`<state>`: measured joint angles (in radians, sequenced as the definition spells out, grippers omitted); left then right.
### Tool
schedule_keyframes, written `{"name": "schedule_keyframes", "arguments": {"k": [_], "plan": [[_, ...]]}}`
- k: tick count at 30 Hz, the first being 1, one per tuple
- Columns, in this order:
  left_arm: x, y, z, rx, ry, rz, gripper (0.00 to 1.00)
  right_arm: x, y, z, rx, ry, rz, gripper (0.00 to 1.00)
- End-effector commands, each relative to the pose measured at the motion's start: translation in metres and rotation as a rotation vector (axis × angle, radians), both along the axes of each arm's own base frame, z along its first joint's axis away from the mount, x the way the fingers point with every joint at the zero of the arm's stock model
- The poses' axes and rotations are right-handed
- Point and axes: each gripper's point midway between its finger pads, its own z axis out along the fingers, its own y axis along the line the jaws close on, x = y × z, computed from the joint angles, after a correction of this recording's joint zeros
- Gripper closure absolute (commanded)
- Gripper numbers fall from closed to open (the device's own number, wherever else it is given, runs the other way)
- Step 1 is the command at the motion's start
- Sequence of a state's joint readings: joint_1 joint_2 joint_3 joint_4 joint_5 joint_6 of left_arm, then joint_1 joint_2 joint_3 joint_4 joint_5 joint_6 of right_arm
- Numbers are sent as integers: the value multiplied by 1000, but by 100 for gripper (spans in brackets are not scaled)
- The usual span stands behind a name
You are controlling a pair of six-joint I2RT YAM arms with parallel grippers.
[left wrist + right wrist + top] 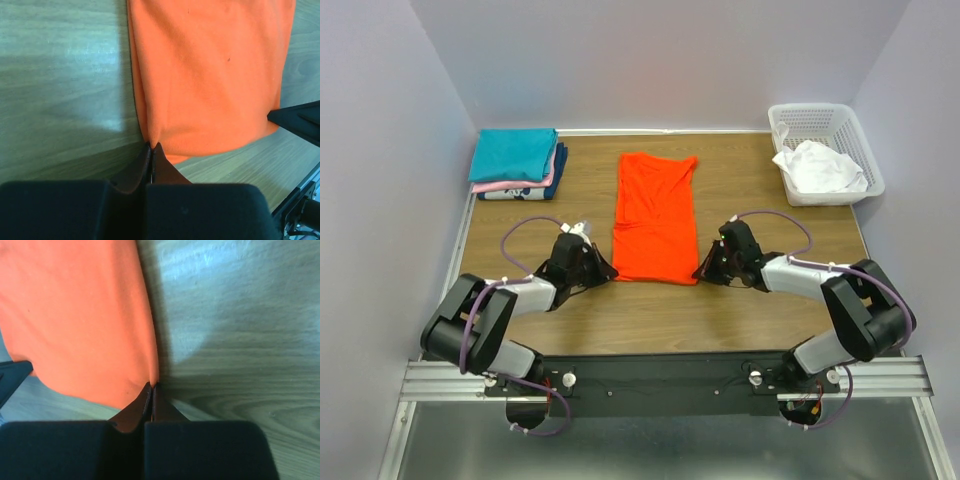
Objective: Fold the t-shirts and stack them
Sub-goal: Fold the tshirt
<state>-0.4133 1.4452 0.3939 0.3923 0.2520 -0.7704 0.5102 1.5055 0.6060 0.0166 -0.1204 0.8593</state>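
An orange-red t-shirt (655, 215) lies folded lengthwise into a long strip in the middle of the table. My left gripper (608, 272) is shut on its near left corner, seen in the left wrist view (151, 145) with the cloth (210, 75) pinched at the tips. My right gripper (701, 271) is shut on its near right corner, seen in the right wrist view (151, 385) with the cloth (75, 315) beside it. A stack of folded t-shirts, teal on top (515, 152), then pink and navy, sits at the far left. A crumpled white t-shirt (820, 166) lies in the basket.
A white plastic lattice basket (798, 120) stands at the far right corner of the wooden table (660, 320). Pale walls close in the left, back and right sides.
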Motion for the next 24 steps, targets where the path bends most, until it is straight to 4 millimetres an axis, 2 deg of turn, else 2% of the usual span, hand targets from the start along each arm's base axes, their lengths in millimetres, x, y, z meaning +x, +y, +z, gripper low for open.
{"name": "schedule_keyframes", "arguments": {"k": [1, 8, 9, 10, 12, 13, 15, 16, 17, 19, 24], "plan": [[-28, 9, -13, 33, 51, -12, 100, -32, -4, -13, -7, 64, 76, 99], [-50, 16, 0, 13, 30, -3, 100, -68, 13, 1, 76, 89, 216, 99], [-57, 18, -3, 18, 43, -5, 100, -78, 16, 4, 102, 126, 245, 99], [-56, 17, 8, -1, 8, -4, 100, -82, 19, 7, 113, 131, 259, 99], [-63, 19, 12, -4, 6, -5, 100, -97, 28, 18, 139, 137, 328, 99], [-63, 20, 25, -23, -42, -3, 100, -102, 30, 23, 150, 147, 355, 99], [-63, 26, 32, -6, -78, 14, 100, -111, 35, 38, 182, 153, 414, 99], [-58, 26, 51, -26, -141, 27, 100, -114, 37, 44, 198, 152, 433, 99], [-57, 28, 60, -30, -168, 33, 100, -118, 37, 48, 205, 162, 448, 99], [-55, 26, 83, -88, -237, 45, 100, -121, 43, 65, 248, 140, 490, 99], [-52, 29, 123, -165, -333, 98, 100, -121, 46, 94, 275, 90, 524, 99]]}}
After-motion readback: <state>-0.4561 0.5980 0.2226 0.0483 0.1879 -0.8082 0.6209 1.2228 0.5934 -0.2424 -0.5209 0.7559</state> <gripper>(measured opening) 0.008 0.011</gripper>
